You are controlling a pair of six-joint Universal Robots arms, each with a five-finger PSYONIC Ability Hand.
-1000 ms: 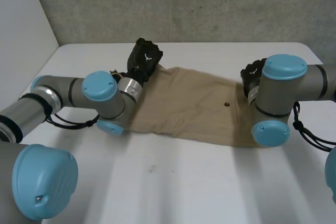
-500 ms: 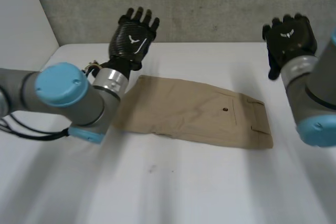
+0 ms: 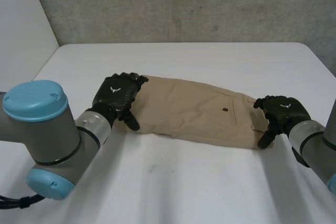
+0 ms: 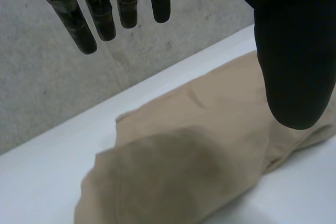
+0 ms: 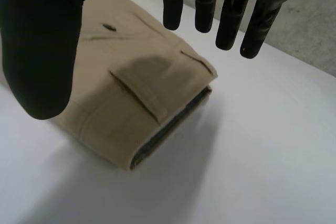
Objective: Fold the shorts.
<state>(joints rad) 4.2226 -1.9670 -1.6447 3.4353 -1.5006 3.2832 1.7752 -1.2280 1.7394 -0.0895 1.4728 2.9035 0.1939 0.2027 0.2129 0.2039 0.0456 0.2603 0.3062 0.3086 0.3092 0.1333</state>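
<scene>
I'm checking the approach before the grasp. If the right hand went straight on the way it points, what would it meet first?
The shorts, most likely. The right hand is open over their waistband end, with its palm facing the cloth. How far above the cloth it hangs is unclear.

**Both hands back down at the shorts' ends**

Left hand [image 3: 118,95] and right hand [image 3: 281,111] have changed pose twice in the last second.
- 1 s ago: both low on the shorts [image 3: 184,108], left at the 11 o'clock corner, right at the 2 o'clock corner. Both arms lay across the cloth.
- 0.5 s ago: both lifted clear with fingers spread, over the table's [image 3: 173,182] far edge at about 11 and 1 o'clock of the shorts.
- Now: left has dropped to the 9 o'clock end, right to the 3 o'clock end. Fingers straight, thumbs apart, nothing pinched.

The arms now reach in from 7 and 4 o'clock, so the cloth between the hands is uncovered.
</scene>
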